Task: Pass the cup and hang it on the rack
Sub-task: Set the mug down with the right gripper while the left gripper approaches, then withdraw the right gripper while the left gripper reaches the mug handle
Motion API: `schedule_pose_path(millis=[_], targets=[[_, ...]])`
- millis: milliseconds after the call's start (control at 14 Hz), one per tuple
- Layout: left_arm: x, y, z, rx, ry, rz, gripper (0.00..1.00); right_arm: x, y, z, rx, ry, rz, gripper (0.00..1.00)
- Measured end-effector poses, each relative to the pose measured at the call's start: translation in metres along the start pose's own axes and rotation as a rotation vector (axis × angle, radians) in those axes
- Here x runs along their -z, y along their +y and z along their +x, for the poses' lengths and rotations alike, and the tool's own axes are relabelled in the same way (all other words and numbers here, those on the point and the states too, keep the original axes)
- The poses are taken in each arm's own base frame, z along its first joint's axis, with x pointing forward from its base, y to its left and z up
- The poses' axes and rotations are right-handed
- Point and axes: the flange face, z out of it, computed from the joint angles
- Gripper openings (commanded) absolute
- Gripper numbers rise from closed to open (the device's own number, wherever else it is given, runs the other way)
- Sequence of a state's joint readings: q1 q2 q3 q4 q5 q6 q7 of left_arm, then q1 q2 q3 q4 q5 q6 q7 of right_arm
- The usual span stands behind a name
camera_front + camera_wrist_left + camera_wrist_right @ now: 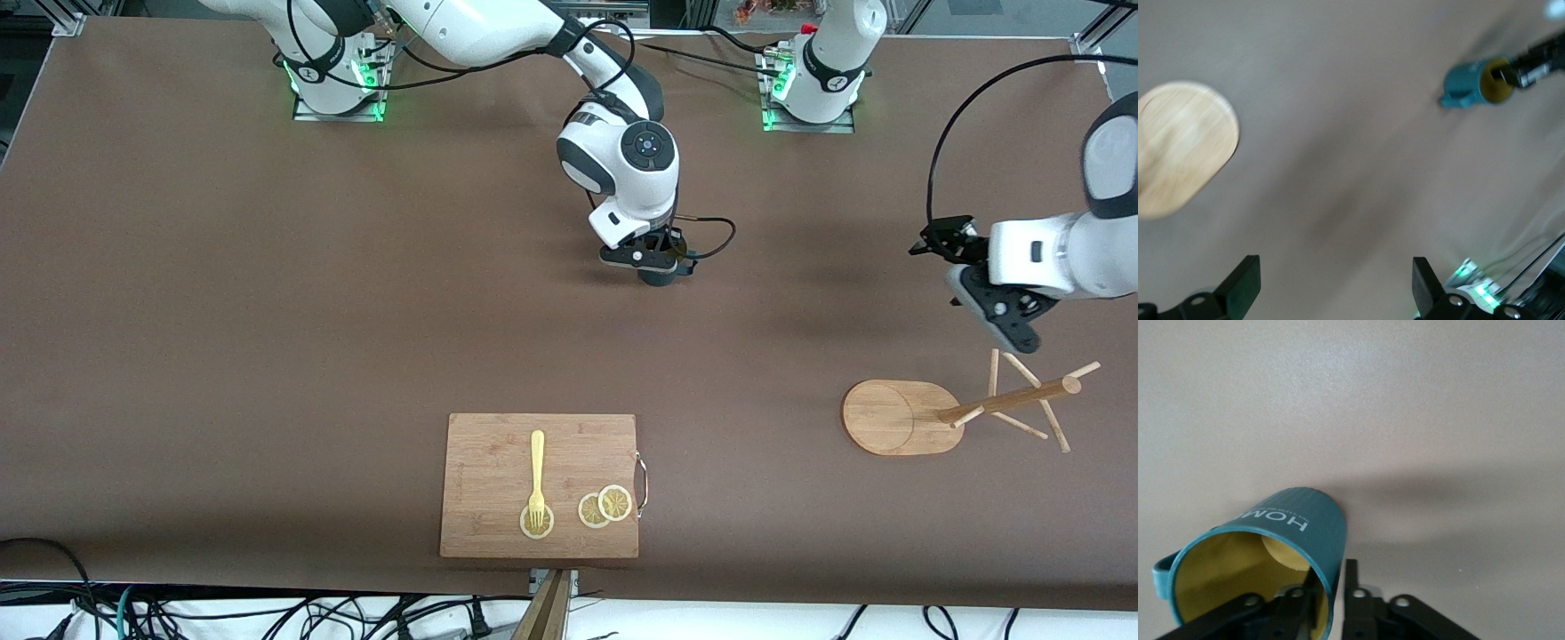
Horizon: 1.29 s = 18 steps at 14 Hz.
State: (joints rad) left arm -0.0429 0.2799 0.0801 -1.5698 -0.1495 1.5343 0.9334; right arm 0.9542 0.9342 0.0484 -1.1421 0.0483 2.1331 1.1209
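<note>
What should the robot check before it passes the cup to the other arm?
1. Right gripper pinches the cup wall, one finger inside, one outside: ok.
2. Left gripper open to receive: ok.
3. Cup's handle sticks out free for hanging: ok.
4. Rack standing upright: not ok, it appears tipped over with its post lying sideways.
5. Left gripper near the cup: not ok, it hangs by the rack, well apart from the cup.
6. Grip tight enough: cannot tell.

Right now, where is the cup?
The cup is held by the right gripper above the bare middle of the table, away from the rack.
</note>
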Motion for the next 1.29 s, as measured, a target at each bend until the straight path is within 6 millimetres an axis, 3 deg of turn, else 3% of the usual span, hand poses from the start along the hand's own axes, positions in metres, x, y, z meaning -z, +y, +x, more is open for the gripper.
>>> schedule_pose_path(millis=[214, 357, 500, 643, 786, 1000, 1143, 1286], targets=[[-0.035, 0.002, 0.015, -0.194, 0.043, -0.027, 1.0, 0.026, -0.005, 0.001, 0.002, 0.006, 0.01, 1.0], [-0.061, 0.0, 0.021, -0.335, 0.101, -0.036, 1.0, 0.058, -0.005, 0.002, 0.001, 0.006, 0.001, 1.0], [-0.097, -0.001, 0.023, -0.433, 0.169, -0.06, 1.0, 0.106, 0.004, 0.015, -0.004, 0.017, -0.002, 1.0], [-0.135, 0.0, 0.02, -0.488, 0.246, -0.083, 1.0, 0.164, 0.028, 0.04, 0.03, 0.028, -0.017, 1.0], [-0.168, 0.005, 0.02, -0.545, 0.313, -0.082, 1.0, 0.223, 0.078, 0.083, -0.012, 0.013, -0.069, 1.0], [-0.204, 0.019, 0.029, -0.6, 0.396, -0.053, 1.0, 0.3, 0.184, 0.171, -0.082, -0.02, -0.054, 1.0], [-0.226, 0.028, 0.037, -0.652, 0.454, -0.022, 1.0, 0.33, 0.255, 0.215, -0.079, -0.061, -0.01, 1.0], [-0.253, 0.037, 0.048, -0.707, 0.51, -0.008, 1.0, 0.346, 0.307, 0.238, -0.078, -0.063, -0.005, 1.0]])
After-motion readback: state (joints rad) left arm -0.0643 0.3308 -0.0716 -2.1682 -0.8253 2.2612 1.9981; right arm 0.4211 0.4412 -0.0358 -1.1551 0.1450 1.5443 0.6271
